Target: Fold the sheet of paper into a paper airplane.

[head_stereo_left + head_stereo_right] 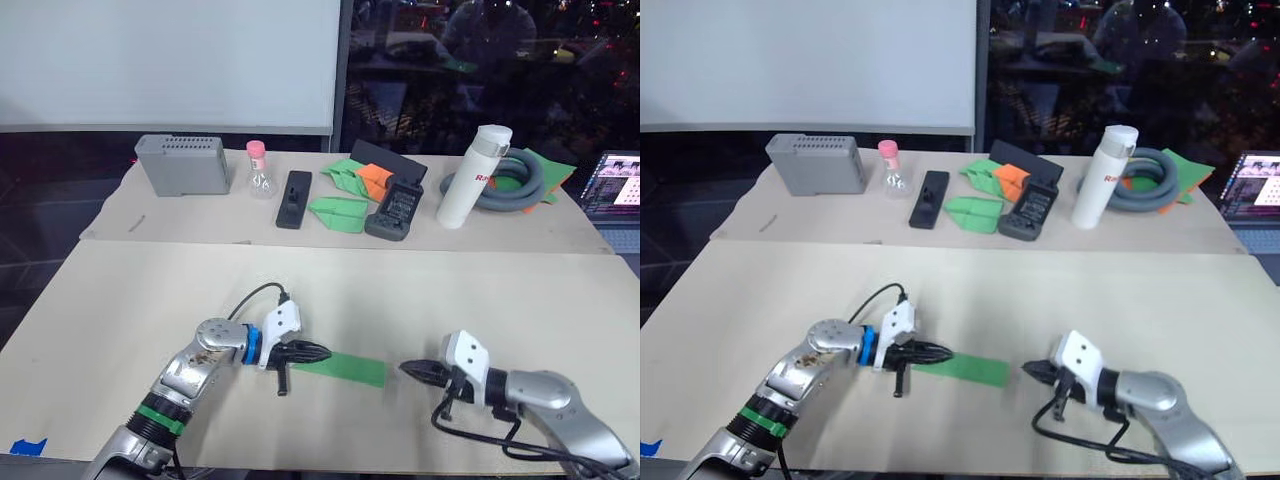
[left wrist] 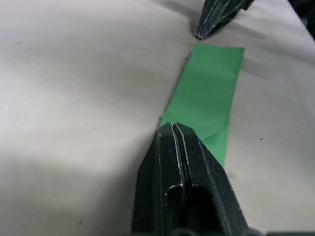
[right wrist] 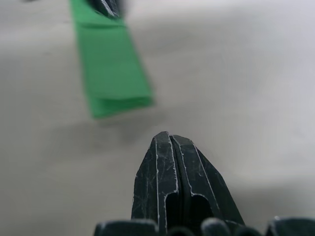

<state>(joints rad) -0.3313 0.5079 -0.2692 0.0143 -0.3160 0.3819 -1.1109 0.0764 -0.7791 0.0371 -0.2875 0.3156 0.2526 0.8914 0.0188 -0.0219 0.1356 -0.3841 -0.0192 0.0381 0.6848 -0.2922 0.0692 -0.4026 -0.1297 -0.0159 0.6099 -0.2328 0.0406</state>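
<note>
The sheet of paper lies flat on the near table as a long, narrow, bright green strip with folded layers; it has no dart shape. My left gripper is shut, its tips resting on the strip's left end. My right gripper is also shut and holds nothing. It sits low over the table a short gap to the right of the strip's right end, pointing at it.
Along the far table stand a grey box, a pink-capped bottle, black devices, folded green paper pieces, an orange paper dart, a white flask and a grey hose. A laptop is at far right.
</note>
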